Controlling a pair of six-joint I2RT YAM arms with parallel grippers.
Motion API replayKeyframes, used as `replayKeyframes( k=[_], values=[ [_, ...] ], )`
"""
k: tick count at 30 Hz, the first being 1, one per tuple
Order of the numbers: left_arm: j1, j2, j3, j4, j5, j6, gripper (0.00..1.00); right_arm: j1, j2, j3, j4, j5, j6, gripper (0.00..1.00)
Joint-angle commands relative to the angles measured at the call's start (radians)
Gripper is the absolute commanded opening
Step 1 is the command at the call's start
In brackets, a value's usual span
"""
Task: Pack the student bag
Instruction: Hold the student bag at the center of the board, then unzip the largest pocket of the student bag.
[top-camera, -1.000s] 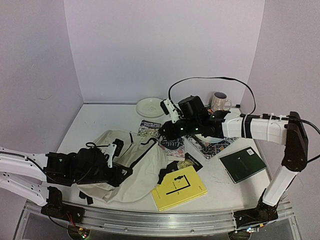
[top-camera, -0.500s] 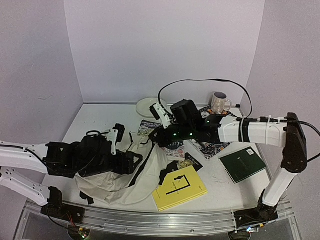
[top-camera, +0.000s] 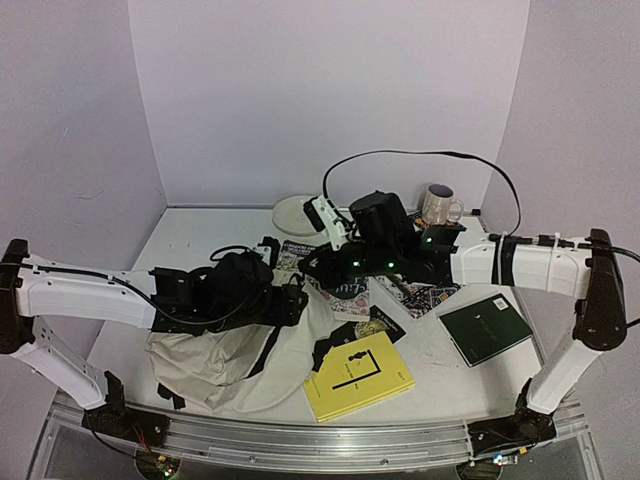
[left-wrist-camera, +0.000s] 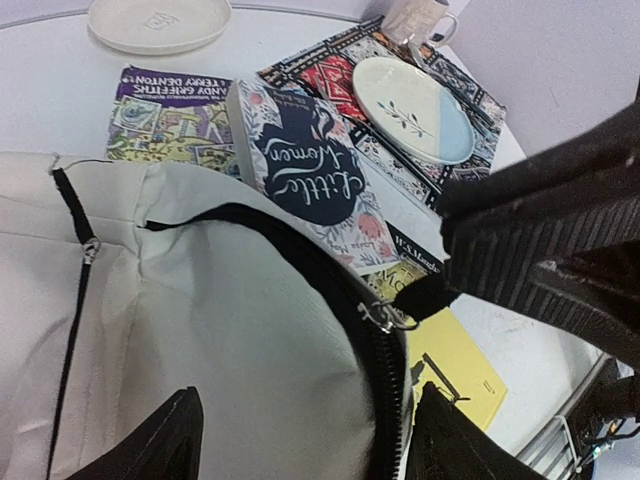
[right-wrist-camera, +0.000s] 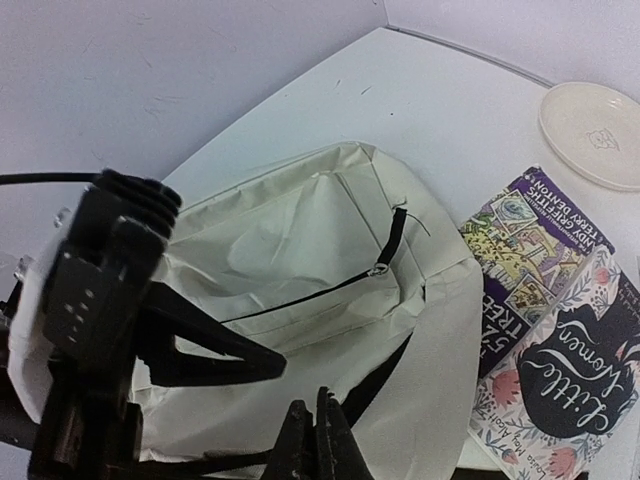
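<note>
Bag lies slumped at the near-left of the tabletop, close to the front edge. Right fingers are pinched closed on its black zipper pull. Left fingers are spread open, straddling the cream fabric beside the zipper.

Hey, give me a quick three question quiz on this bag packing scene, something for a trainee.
1. True or false: the left gripper is open.
2. What lies on the placemat? A: a plate. B: the yellow book. C: the green book.
3. Which gripper pinches the zipper pull of the bag?
Key: 1 true; 2 A; 3 the right gripper.
</note>
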Motion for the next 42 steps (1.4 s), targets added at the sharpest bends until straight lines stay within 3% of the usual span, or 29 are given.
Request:
replayKeyframes(
  k=[1, 4, 9, 11, 22, 30, 42],
  values=[
    [-0.004, 0.032, 0.020, 0.139, 0.067, 0.061, 0.72, 0.006, -0.060, 0.012, 0.055, 0.000, 0.009, 0.00],
    [-0.005, 0.042, 0.027, 0.170, 0.085, 0.089, 0.61, 0.006, -0.057, 0.018, 0.055, -0.005, 0.008, 0.00],
    [-0.005, 0.016, 0.007, 0.158, 0.131, 0.118, 0.09, 0.005, -0.046, 0.037, 0.042, 0.089, -0.034, 0.00],
    [-0.006, -0.023, -0.015, 0.141, 0.155, 0.114, 0.01, -0.002, -0.038, 0.049, 0.035, 0.134, -0.059, 0.00],
    [-0.077, -0.274, -0.121, 0.052, 0.321, 0.186, 0.00, -0.107, 0.138, 0.182, 0.021, 0.147, -0.090, 0.00],
    [-0.083, -0.444, -0.142, -0.005, 0.299, 0.237, 0.00, -0.149, 0.324, 0.285, -0.007, 0.089, -0.084, 0.00],
    [-0.084, -0.545, -0.156, -0.005, 0.327, 0.277, 0.00, -0.224, 0.533, 0.354, -0.049, 0.040, 0.010, 0.00]
  ],
)
